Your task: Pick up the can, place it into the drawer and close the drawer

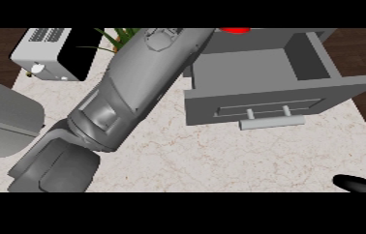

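Note:
The grey drawer [314, 59] stands pulled open at the right, its front panel and bar handle [271, 122] facing me, and its inside looks bare. A red object [235, 30], probably the can, peeks in at the top edge just behind the drawer's back left corner; most of it is cut off. My left forearm [136, 88] stretches from the lower left up to the top edge beside the drawer, and its hand lies beyond the view. Of my right hand [350, 182] only a black tip shows at the lower right corner.
A white and black appliance [44, 54] sits at the upper left, with green plant leaves [118, 37] next to it. A grey rounded object [18, 124] lies at the left edge. Marble counter [214, 160] spreads in front of the drawer.

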